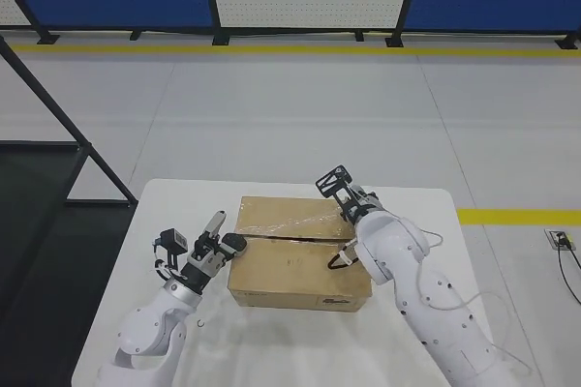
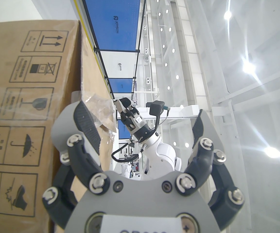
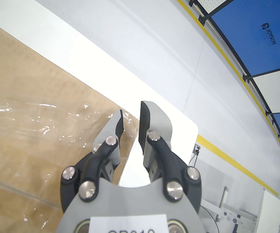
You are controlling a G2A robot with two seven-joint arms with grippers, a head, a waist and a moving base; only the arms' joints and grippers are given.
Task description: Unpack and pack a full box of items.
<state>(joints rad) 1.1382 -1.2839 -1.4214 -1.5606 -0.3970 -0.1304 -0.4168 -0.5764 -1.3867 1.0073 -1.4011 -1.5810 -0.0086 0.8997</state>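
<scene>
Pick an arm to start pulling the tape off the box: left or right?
Right, probably. The right claw sits at the top edge of the box, with the clear tape just by its tips. The left claw is wide open beside the box's printed side wall.

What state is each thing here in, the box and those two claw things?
Box: closed, flaps down.
Tape: across the top seam, crinkled.
Left end effector: wide open, empty, beside the box.
Right end effector: narrowly open, at the box's far corner.
</scene>
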